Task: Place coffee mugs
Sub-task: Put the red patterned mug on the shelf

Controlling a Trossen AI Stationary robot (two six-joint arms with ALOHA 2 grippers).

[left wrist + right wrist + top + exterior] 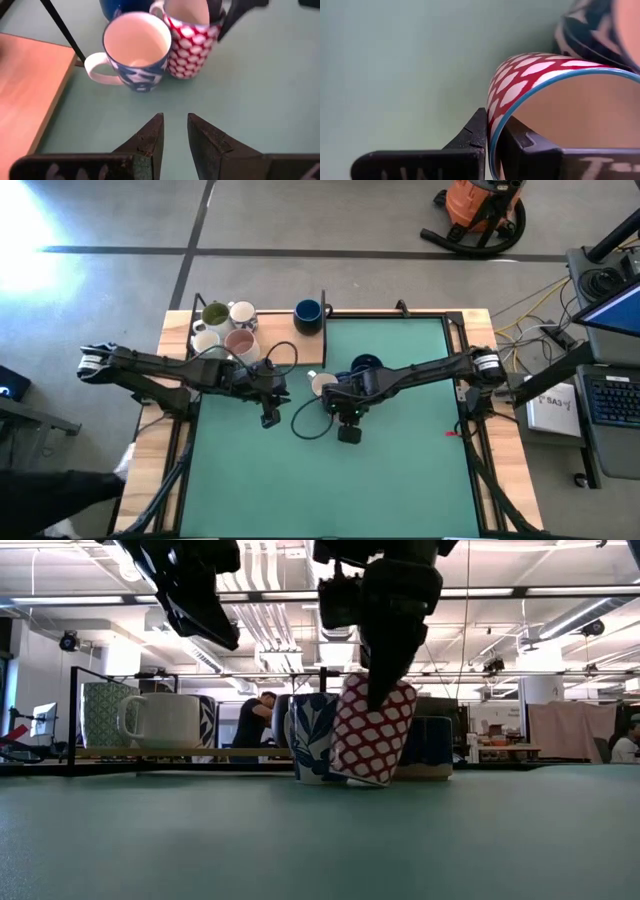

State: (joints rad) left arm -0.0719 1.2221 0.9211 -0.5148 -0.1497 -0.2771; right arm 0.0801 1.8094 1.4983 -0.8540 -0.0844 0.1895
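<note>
Held mug: red-and-white patterned mug [372, 732], tilted, its base on the green mat [400, 470] just right of a blue-and-white floral mug [136, 50]; the two are touching or nearly so.
Right gripper: right gripper [492, 132] clamped on that mug's rim, one finger outside the wall, one inside; it sits near the mat's centre, toward the far side.
Left gripper: left gripper [175, 135] hovers just left of the pair, fingers a narrow gap apart, holding nothing.
Third mug by the pair: a dark blue mug [366, 365] stands just beyond them.
Seen only from the wrists: the rim grip shows in the right wrist view; the floral mug's cream interior, with nothing in it, shows in the left wrist view.
Seen only from table height: the tilt of the held mug.
Rack: a black-framed wooden tray [180, 330] at the far left corner holds five mugs [226, 326], one green inside and one pinkish inside.
Lone mug: a navy mug [308, 315] stands at the far edge, on the right end of the tray.
Open room: the near half and the right side of the mat are bare.
</note>
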